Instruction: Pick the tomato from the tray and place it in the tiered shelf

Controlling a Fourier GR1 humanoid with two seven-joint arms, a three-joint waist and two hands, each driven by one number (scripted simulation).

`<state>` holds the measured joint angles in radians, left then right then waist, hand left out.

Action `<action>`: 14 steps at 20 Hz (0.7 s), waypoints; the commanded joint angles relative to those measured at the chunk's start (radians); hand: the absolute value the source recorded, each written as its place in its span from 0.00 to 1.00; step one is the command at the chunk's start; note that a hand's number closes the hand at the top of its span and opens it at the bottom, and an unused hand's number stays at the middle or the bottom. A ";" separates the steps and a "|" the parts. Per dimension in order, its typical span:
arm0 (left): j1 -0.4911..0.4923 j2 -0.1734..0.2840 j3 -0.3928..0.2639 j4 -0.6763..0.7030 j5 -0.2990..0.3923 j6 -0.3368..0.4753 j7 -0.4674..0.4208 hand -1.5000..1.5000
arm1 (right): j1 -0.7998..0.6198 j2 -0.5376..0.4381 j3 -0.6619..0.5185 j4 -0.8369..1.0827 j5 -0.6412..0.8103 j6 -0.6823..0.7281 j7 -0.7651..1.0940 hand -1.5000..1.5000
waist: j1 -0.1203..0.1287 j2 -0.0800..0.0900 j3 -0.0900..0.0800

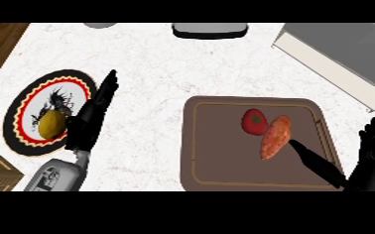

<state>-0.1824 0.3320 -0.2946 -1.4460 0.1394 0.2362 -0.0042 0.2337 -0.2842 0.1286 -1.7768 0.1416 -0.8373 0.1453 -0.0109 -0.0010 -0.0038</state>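
You see the tomato point(254, 121) on the tray point(219, 168), touching a sweet potato point(275, 137); right hand point(344, 171) spread beside them; left hand point(92, 116) straight-fingered by the plate point(29, 104).

Two black hands are seen, each built of slim, segmented fingers and a thumb with a matte finish. The left hand point(92, 116) is joined at the wrist to a light grey forearm point(57, 175), rounded and smooth, on which dark markings are printed; these cannot be read. Of the right hand point(351, 166), only black parts are shown, and its forearm is cut off by the frame.
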 commanded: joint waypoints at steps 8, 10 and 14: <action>-0.010 -0.047 -0.027 0.016 -0.040 0.019 -0.004 0.50 | -0.065 -0.292 0.127 -0.243 0.275 0.324 0.730 0.00 | 0.029 0.003 -0.005; -0.042 -0.039 -0.016 0.029 -0.034 0.003 0.013 0.50 | -0.119 -0.336 0.144 -0.239 0.290 0.423 0.844 0.00 | 0.033 0.006 -0.004; -0.057 -0.022 0.010 0.043 -0.011 -0.035 -0.001 0.50 | -0.252 -0.371 0.179 -0.316 0.325 0.588 1.117 0.00 | 0.038 0.005 -0.004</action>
<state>-0.2284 0.2997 -0.3028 -1.4135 0.1148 0.2259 0.0061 0.0827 -0.6030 0.2825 -2.0379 0.4370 -0.4039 1.0061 0.0198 0.0036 -0.0079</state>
